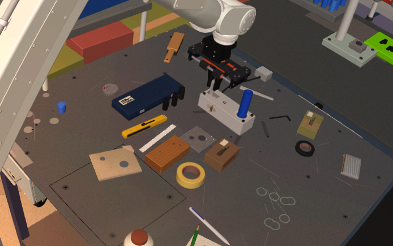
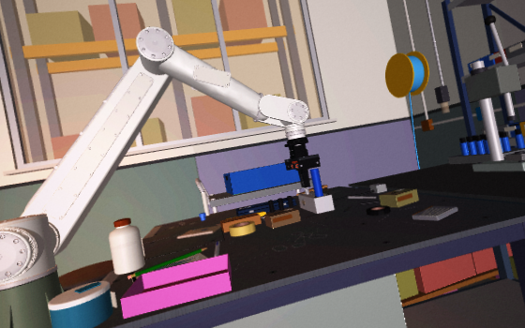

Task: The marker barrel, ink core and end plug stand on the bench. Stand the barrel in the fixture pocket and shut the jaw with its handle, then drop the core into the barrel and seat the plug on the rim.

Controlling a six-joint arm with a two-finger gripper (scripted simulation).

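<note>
The blue marker barrel point(image 1: 244, 103) point(image 2: 317, 182) stands upright in the pocket at the near end of the white fixture block point(image 1: 226, 111) point(image 2: 316, 202). The fixture's grey handle point(image 1: 211, 88) rises from the block's far end. A small blue end plug point(image 1: 61, 107) stands far off on the bench's left side. I cannot tell which object is the ink core. My gripper point(image 1: 214, 86) point(image 2: 304, 183) hangs straight down over the far end of the fixture and is closed on the jaw handle.
A dark blue case point(image 1: 147, 95) with three black cylinders point(image 1: 173, 98) lies left of the fixture. A yellow knife point(image 1: 144, 125), orange block point(image 1: 167, 153), cardboard box point(image 1: 221, 154) and yellow tape roll point(image 1: 190, 174) lie in front. A hex key point(image 1: 280, 117) lies to the right.
</note>
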